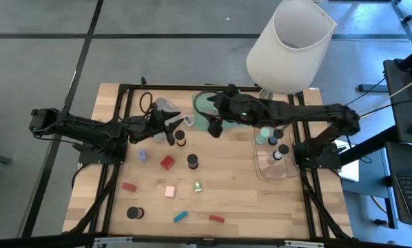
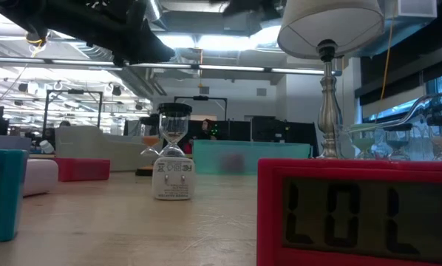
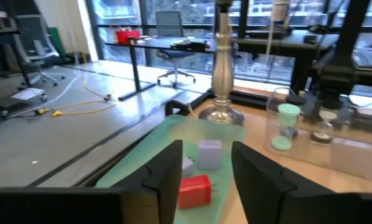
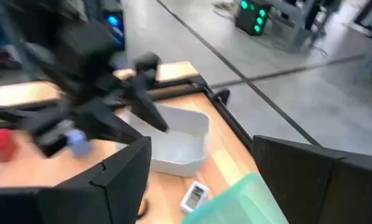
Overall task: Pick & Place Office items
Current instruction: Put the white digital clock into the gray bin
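Observation:
Small office items lie scattered on the wooden table: black cylinders [image 1: 192, 161], a red block [image 1: 167, 162], a lavender block [image 1: 143, 156], a pink block [image 1: 170, 191], a teal bar [image 1: 180, 216] and a red bar [image 1: 216, 218]. My left gripper [image 1: 171, 127] hovers open between the grey tray [image 1: 166, 105] and the green tray [image 1: 204, 103]. In its wrist view, the left gripper [image 3: 206, 149] frames a red block [image 3: 195, 190] and a pale block [image 3: 209, 154] lying in the green tray [image 3: 142, 162]. My right gripper [image 1: 215, 127] [image 4: 201, 146] is open above the green tray.
A clear tray [image 1: 275, 165] at the right holds several small pieces. The white-shaded lamp [image 1: 289, 45] stands at the far edge, its metal base [image 3: 222, 62] just right of the green tray. The two arms are close together over the table's far middle. Bare wood lies toward the near edge.

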`<state>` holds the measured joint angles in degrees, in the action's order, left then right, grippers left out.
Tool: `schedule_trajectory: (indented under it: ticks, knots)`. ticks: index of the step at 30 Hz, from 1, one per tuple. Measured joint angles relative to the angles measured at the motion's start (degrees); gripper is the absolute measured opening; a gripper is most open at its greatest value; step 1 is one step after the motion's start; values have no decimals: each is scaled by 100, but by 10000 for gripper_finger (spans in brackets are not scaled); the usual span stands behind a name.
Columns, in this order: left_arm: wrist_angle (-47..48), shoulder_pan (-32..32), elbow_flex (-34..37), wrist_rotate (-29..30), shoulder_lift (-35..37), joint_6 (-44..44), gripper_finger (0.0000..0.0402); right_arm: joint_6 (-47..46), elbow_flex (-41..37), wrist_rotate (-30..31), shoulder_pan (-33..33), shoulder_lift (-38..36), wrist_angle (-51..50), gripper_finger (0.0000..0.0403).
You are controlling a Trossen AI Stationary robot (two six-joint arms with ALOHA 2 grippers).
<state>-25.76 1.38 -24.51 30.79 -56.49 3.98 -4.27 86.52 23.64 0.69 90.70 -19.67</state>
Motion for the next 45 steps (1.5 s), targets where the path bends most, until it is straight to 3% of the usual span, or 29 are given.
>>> schedule_trajectory:
  ticks: [7, 13, 17, 23, 27, 35, 39, 45]
  knots:
    - [149, -302, 0, -553, 496, 110, 154, -44, 2, -42, 582, -877, -921, 283]
    - [1383, -740, 2, -476, 1425, 178, 144, -601, 2, -15, 1057, -1517, -2200, 283]
    - [1743, -837, 2, -245, 1850, -8, 139, -1104, 2, 384, 1342, -1818, -2927, 283]
    - [1839, -836, 2, 167, 2092, -167, 152, -1365, 2, 1704, 1778, -1918, -3902, 283]
    - [2043, -836, 0, 139, 2142, -174, 177, -1310, -29, 1446, 1817, -1937, -4336, 283]
    - [3199, -834, 2, -143, 1988, 544, 231, -905, -1210, 801, 1861, -2363, -3935, 283]
    - [3152, -672, 2, -269, 1662, 532, 243, -690, -2107, 590, 1843, -3026, -2947, 283]
    - [3066, 71, -266, -1121, 1006, 425, 251, -532, -3338, 487, 1843, -4080, -1600, 283]
